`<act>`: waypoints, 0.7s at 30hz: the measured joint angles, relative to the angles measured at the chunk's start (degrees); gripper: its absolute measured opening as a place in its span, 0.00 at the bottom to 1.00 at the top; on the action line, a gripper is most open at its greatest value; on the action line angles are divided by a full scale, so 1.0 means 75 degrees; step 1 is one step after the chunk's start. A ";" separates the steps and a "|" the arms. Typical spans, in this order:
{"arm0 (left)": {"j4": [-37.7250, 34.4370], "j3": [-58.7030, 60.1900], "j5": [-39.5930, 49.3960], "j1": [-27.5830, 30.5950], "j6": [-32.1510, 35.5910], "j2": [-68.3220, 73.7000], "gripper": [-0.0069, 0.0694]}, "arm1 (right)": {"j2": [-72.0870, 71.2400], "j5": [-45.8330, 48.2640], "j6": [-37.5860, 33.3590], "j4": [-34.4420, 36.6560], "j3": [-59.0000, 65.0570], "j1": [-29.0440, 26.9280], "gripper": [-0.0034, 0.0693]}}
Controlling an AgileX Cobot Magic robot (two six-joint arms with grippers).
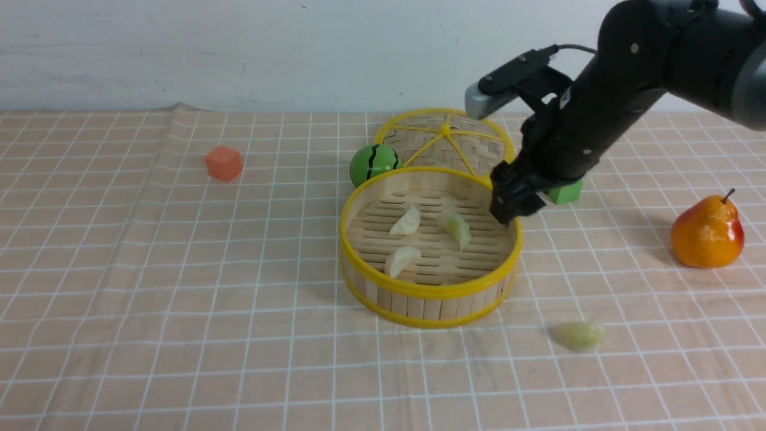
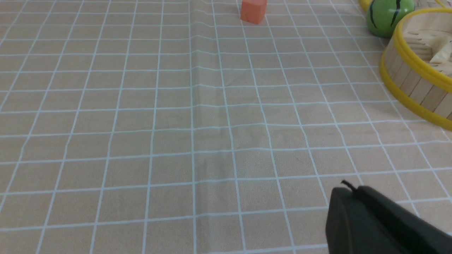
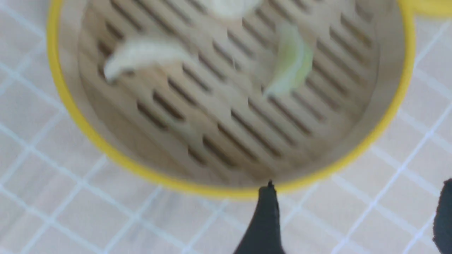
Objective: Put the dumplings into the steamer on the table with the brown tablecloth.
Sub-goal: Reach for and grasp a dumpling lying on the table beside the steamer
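The steamer (image 1: 419, 291) stands mid-table on the brown tablecloth (image 1: 179, 287). Three dumplings lie on its slatted floor: two cream ones (image 1: 407, 221) (image 1: 402, 260) and a greenish one (image 1: 458, 229). Another dumpling (image 1: 579, 336) lies on the cloth, near and to the right of the steamer. My right gripper (image 1: 508, 211) hangs open and empty over the steamer's right rim. In the right wrist view its fingers (image 3: 265, 218) stand wide apart outside the rim (image 3: 106, 150), and the greenish dumpling (image 3: 291, 61) lies loose inside. My left gripper (image 2: 348, 190) is shut and empty, high over bare cloth.
The woven lid (image 1: 446, 140) lies behind the steamer, with a green striped ball (image 1: 374, 163) at its left. A green cube (image 1: 565, 193) sits behind my right arm. An orange cube (image 1: 224, 163) is at the far left and a pear (image 1: 707, 233) at the right.
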 joint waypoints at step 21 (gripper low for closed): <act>-0.0020 0.0119 -0.0151 0.0000 0.0000 0.0000 0.08 | 0.1064 0.0587 0.1203 -0.1194 0.1574 -0.0062 0.58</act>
